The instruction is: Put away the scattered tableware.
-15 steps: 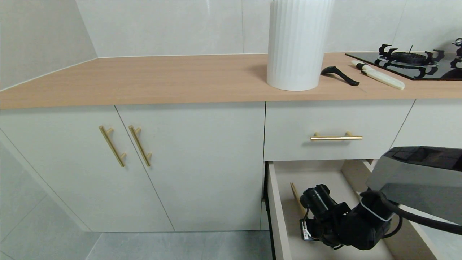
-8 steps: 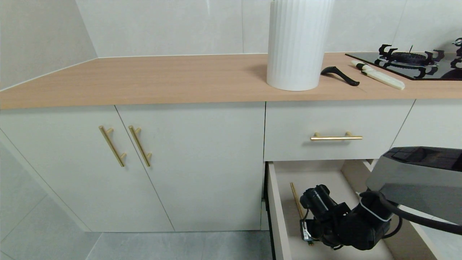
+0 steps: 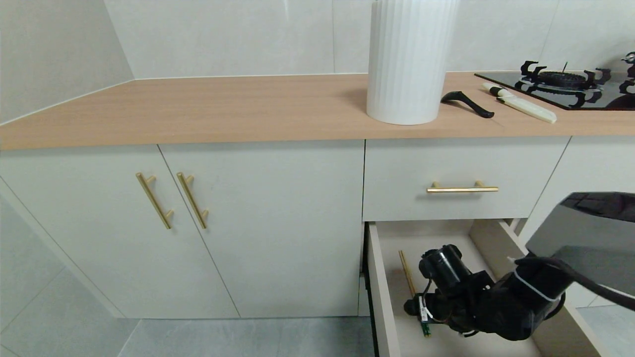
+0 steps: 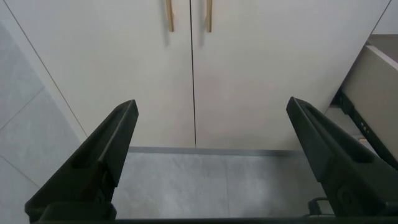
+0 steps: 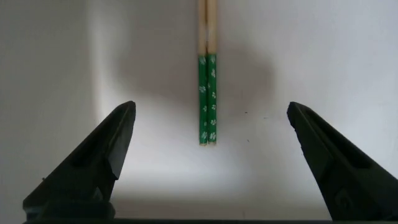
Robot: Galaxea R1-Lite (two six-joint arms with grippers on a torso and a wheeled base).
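The right gripper [image 5: 210, 118] hangs with its claw spread wide above green-ended chopsticks [image 5: 208, 74] lying flat in the open drawer [image 3: 379, 277]. The left gripper [image 4: 211, 115], also spread, faces the cabinet doors [image 4: 261, 62]. Beyond, a black utensil [image 3: 466, 102] and a knife [image 3: 521, 103] lie on the counter [image 3: 223, 106].
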